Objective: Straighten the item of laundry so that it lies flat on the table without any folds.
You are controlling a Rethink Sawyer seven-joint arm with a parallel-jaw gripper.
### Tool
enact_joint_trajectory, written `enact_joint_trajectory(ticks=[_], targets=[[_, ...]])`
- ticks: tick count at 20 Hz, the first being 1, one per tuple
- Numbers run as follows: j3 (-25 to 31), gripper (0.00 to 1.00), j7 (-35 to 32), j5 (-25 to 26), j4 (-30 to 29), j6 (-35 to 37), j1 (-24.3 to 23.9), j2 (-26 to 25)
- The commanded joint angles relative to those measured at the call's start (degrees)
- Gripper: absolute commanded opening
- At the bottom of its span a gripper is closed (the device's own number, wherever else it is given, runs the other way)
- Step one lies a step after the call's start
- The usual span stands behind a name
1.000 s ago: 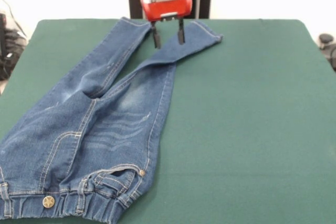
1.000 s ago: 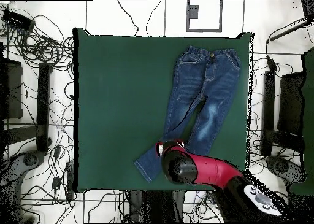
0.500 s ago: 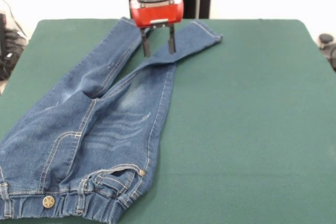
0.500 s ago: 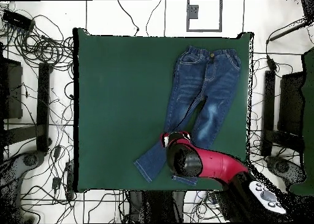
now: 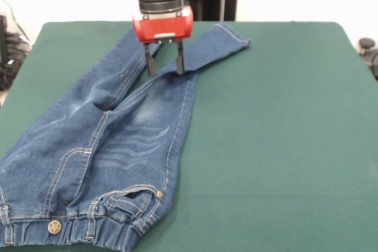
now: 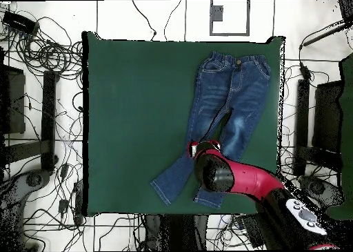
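Observation:
The blue denim jeans [image 5: 112,140] lie on the green table [image 5: 283,134], waistband at the near left edge and legs running toward the far side. One leg bends away from the other, its cuff pointing right near the far edge. My gripper [image 5: 163,66] hangs open just above that bend, its two dark fingers [image 5: 179,63] pointing down at the denim with nothing between them. From overhead, the jeans [image 6: 231,97] stretch from the waistband at the top down to where the red arm head [image 6: 210,173] covers part of the lower legs; the gripper itself is hidden under it.
Cables and equipment stands [image 6: 41,90] surround the table on the floor. The table's right half in the front view is bare green cover. In the overhead view one cuff [image 6: 169,187] lies near the table's bottom edge.
The gripper has moved left and lower in the front view, from above the far cuff area down to the point where the one leg bends. The jeans have not shifted.

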State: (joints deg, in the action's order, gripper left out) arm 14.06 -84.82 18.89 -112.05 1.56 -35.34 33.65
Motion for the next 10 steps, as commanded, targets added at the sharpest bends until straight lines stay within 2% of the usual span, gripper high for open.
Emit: enact_joint_trajectory(ticks=[1, 10], targets=[[6.33, 1.0, -6.62, 1.67, 6.55, -4.22, 1.09, -6.28], [5.8, 1.0, -6.42, 3.63, 6.79, -6.31, 0.96, -7.15]])
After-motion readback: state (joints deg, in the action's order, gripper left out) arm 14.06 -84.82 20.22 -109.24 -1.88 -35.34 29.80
